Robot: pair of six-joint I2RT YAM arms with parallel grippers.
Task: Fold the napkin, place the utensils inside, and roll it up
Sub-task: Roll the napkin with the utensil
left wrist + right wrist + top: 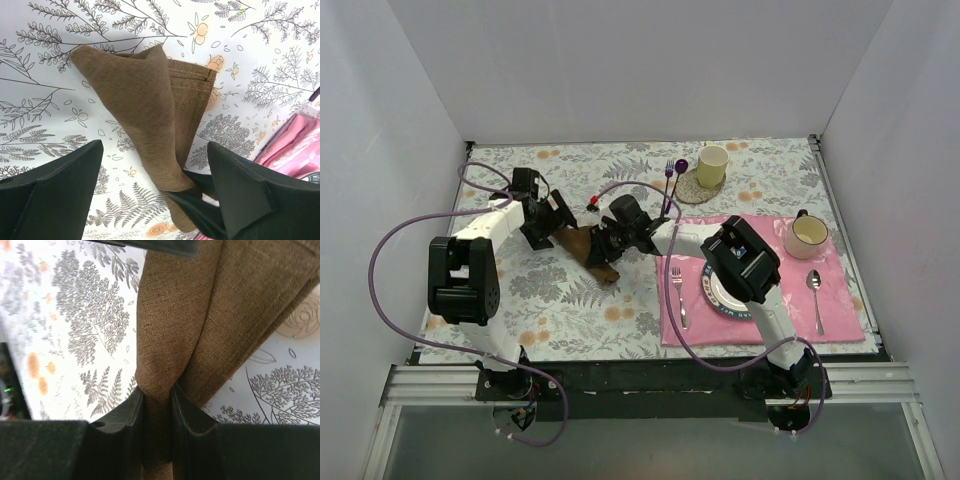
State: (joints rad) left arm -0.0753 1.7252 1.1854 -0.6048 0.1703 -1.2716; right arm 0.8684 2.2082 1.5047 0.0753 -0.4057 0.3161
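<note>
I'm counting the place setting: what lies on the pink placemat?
A fork, a spoon, a cream mug and a plate; the right arm covers most of the plate, so anything on it is hidden.

In the top view the right arm (745, 258) hides most of the plate (717, 297) on the pink placemat (840, 290) by the table's (570, 300) near right corner. The right gripper (604, 244) covers part of the napkin (585, 248), which runs off the right wrist view's top edge.
</note>
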